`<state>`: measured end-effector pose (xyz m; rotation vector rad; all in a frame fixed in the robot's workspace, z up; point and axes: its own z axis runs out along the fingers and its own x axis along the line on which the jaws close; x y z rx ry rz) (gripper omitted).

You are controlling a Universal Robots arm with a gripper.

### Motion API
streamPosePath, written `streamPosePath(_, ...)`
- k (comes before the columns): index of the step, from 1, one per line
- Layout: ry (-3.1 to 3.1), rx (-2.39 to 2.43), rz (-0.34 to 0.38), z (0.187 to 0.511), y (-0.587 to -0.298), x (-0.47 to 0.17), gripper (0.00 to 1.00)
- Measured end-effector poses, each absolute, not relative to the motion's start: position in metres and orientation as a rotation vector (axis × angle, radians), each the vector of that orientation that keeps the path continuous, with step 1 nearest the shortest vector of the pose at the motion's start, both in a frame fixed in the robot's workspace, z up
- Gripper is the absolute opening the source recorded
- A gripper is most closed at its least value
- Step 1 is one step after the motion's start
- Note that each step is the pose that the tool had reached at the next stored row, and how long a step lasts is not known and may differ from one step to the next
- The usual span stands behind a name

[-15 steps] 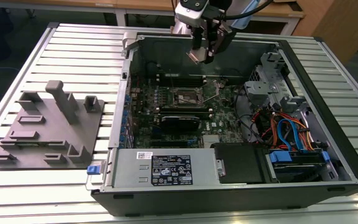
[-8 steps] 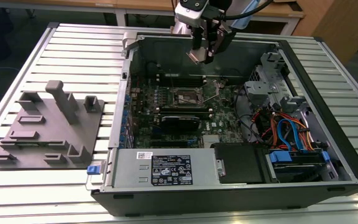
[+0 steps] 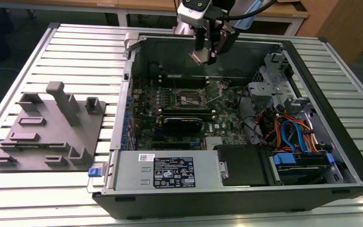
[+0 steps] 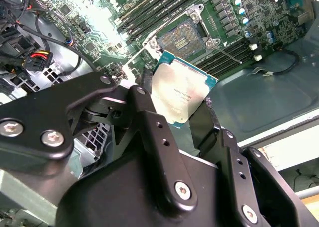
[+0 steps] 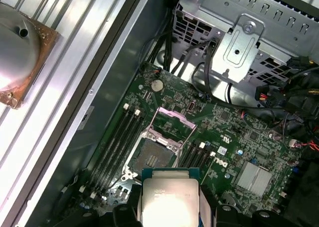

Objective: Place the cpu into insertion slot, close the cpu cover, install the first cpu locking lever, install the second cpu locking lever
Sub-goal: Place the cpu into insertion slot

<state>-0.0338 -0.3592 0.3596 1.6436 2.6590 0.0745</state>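
Observation:
My gripper (image 3: 207,56) hangs above the back of the open computer case, shut on the cpu (image 3: 200,57). The cpu (image 4: 182,90) is a flat square chip with a silver-grey top, clamped by its edges between the black fingers (image 4: 145,95); it also appears in the first wrist view (image 5: 169,202). Below it on the green board lies the bare insertion slot (image 3: 193,98) (image 4: 187,37) (image 5: 154,156). The cpu cover (image 5: 175,118) stands swung up at the slot's right side in the exterior view. A thin locking lever (image 4: 227,51) sticks out beside the slot.
Black memory sticks (image 5: 117,137) flank the slot. A metal drive cage (image 3: 276,85) and cable bundles (image 3: 289,132) fill the case toward the exterior view's right, a power supply (image 3: 168,171) the front. A grey fixture plate (image 3: 49,127) lies outside the case. A grey metal robot base on a copper-brown plate (image 5: 17,52) rests on the slatted table.

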Motion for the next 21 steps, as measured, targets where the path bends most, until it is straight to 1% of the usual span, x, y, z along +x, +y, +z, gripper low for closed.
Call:
streamPosePath(14,2.571,1.775,0.072,0.3584,-0.359,-0.0338,0.54)
streamPosePath(21,2.545,1.81,0.068,0.3519,-0.3588,-0.0338,0.54)
